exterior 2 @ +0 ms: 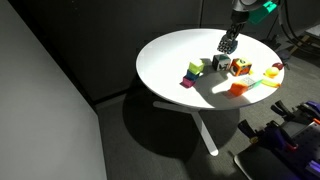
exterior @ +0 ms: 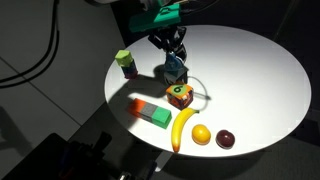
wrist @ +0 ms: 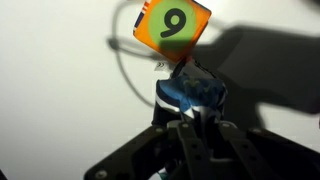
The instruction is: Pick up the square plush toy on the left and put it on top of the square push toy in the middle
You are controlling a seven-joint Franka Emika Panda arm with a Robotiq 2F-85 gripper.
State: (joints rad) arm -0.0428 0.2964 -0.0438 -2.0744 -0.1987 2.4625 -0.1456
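End effector [exterior: 173, 60] partly hides blue plush cube [wrist: 190, 93], which is gripped.

Blue plush cube [exterior: 176, 70] is held in my gripper, lifted over the white table [exterior: 250, 70]. In the wrist view the blue plush cube [wrist: 190, 92] is at my fingertips, gripped. Orange-and-green plush cube [exterior: 180, 96], black 9 on one face, lies on the table below it. Stack of three blocks, green on top, then blue, then pink-red, stands apart, near the table edge.
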